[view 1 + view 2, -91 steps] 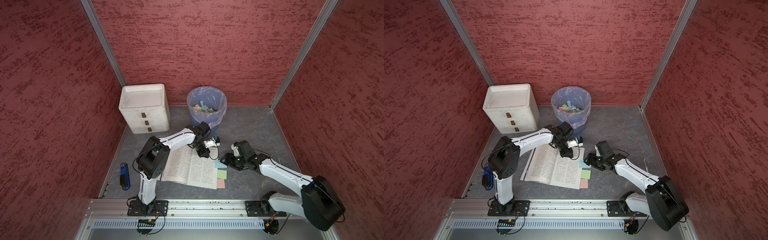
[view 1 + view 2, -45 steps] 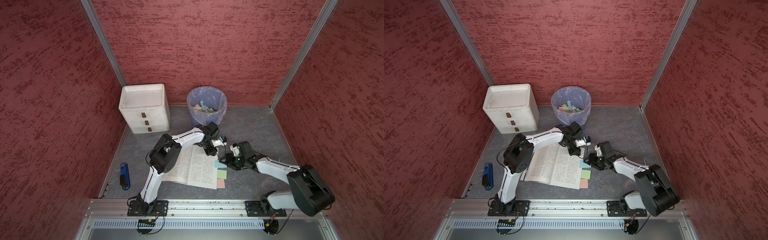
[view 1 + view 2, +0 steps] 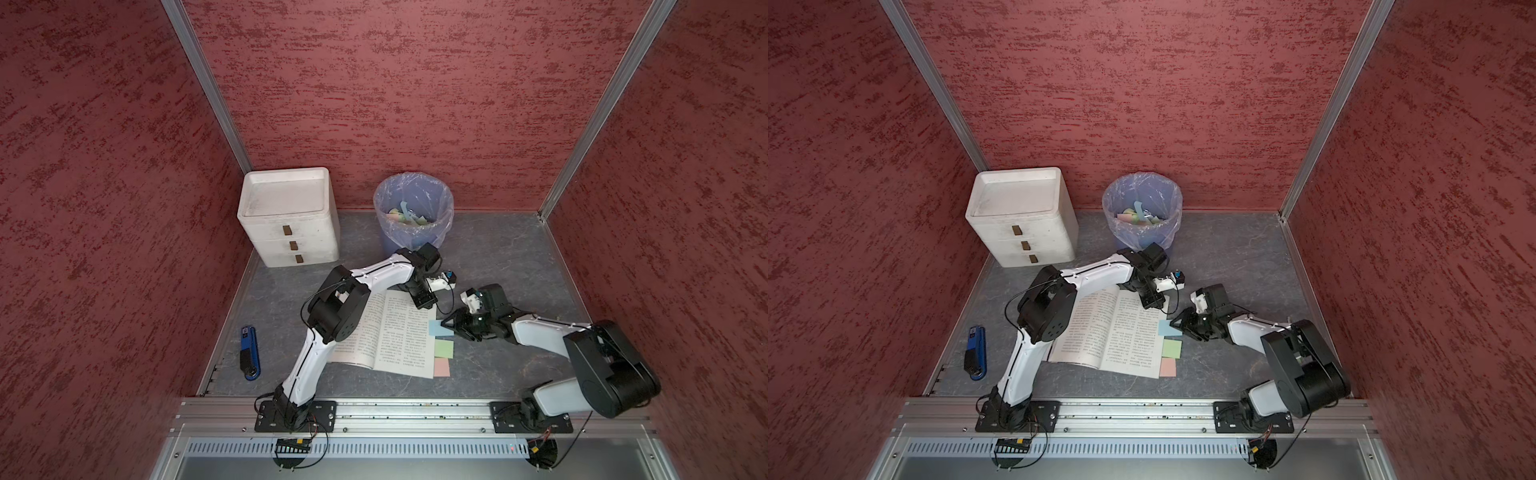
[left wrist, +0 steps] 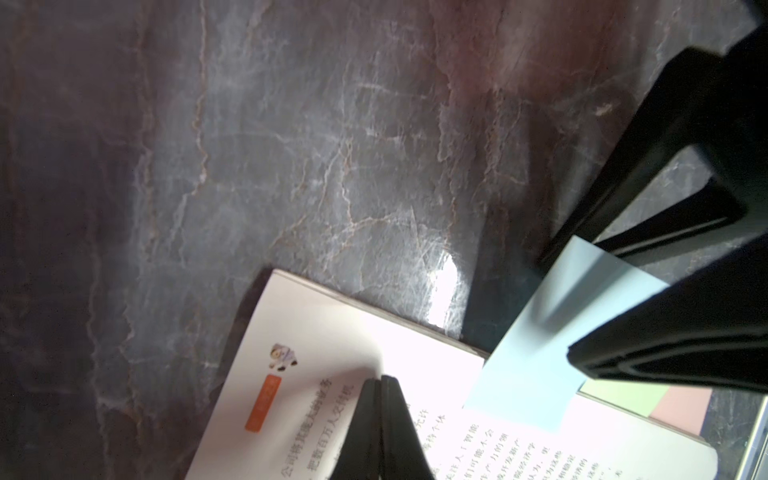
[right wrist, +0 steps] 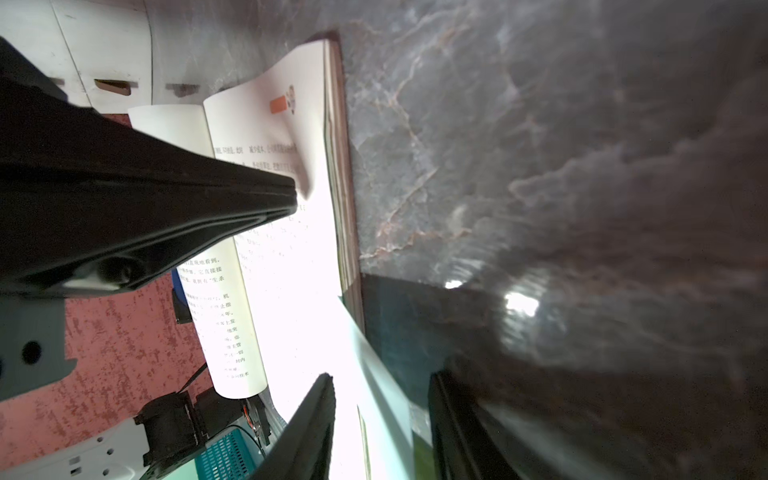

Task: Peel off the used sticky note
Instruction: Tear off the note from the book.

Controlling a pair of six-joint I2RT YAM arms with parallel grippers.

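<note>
Now left gripper (image 3: 426,302), jaws together, on book (image 3: 386,332); right gripper (image 3: 448,328) part-open astride blue note (image 3: 435,327).

In a top view an open book (image 3: 386,332) lies on the grey table (image 3: 498,257). Three sticky notes stick out in a column along its 3 o'clock edge: a blue note (image 3: 435,327) nearest 12 o'clock, a green note (image 3: 444,348) in the middle, and a pink note (image 3: 441,367) nearest 6 o'clock. The left gripper (image 3: 424,300) points down onto the book's 1 o'clock corner, just beside the blue note. The right gripper (image 3: 446,326) reaches in from 3 o'clock, its tip at the blue note's outer edge; how its jaws stand is too small to judge. From the book, a white drawer unit (image 3: 286,216) stands at 11 o'clock, a lined bin (image 3: 440,232) holding coloured paper scraps at 12 o'clock, and a blue-and-black tool (image 3: 249,352) lies at 9 o'clock.
</note>
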